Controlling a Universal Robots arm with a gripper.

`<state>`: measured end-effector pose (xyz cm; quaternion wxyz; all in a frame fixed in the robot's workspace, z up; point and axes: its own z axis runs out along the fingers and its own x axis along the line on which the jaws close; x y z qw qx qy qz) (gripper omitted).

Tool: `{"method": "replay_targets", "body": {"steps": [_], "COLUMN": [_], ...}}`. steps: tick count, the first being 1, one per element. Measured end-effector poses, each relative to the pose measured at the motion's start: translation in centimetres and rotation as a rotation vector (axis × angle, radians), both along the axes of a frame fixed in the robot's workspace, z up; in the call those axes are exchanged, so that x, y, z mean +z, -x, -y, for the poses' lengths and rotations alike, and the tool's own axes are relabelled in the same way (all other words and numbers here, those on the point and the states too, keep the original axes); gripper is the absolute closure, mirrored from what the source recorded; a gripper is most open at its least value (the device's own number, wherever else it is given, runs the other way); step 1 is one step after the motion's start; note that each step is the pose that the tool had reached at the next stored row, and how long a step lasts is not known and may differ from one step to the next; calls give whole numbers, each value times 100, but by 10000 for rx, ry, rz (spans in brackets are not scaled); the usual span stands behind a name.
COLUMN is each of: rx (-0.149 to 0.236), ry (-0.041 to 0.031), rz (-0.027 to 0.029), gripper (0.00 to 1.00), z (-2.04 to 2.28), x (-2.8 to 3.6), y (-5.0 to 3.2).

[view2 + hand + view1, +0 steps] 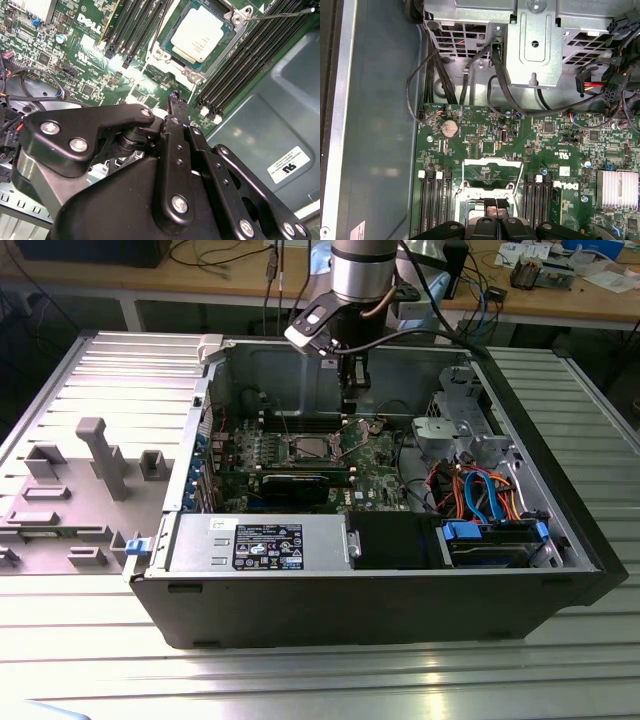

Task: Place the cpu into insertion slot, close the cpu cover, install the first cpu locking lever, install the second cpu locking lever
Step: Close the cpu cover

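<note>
In the second wrist view the cpu (202,32) lies flat in the insertion slot (235,35), silvery face up and uncovered. A thin wire locking lever (280,14) stands out past the slot's corner. The cpu cover (492,164) is tilted up open in the first wrist view, with green board showing through its cut-out. My gripper (175,96) hangs a little above the board beside the slot, its black fingers (487,222) pressed together with nothing seen between them. In the exterior view the gripper (352,390) hangs beside the slot (358,437) inside the open computer case.
Long black memory slots (250,55) flank the socket on both sides. A metal drive cage (535,45) with hanging cables (420,85) stands beyond the board. The case wall (270,120) is close by. A power supply (260,542) and blue drive trays (490,540) line the case front.
</note>
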<state>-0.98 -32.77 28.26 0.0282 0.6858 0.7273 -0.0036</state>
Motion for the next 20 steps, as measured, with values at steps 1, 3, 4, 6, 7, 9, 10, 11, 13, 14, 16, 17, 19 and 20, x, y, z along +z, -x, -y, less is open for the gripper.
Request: {"method": "replay_targets", "body": {"steps": [1,3,4,6,7,9,10,11,13,14,16,17,19,20], "rx": [0,0,0,0,0,-1,0,0,0,-1,0,0,0,-1], "ry": [0,2,1,2,2,1,2,2,2,2,2,2,2,2], "rz": [0,0,0,0,0,0,0,0,0,0,1,0,0,0], "gripper": [89,89,89,89,89,89,89,89,89,89,89,89,89,89], "z": [0,0,0,0,0,0,0,0,0,0,0,0,0,0], "x": [0,0,0,0,0,0,0,0,0,0,0,0,0,0], "y": [-5,-17,-20,-26,-28,-35,-38,-43,-48,-52,-61,-65,-73,-79]}}
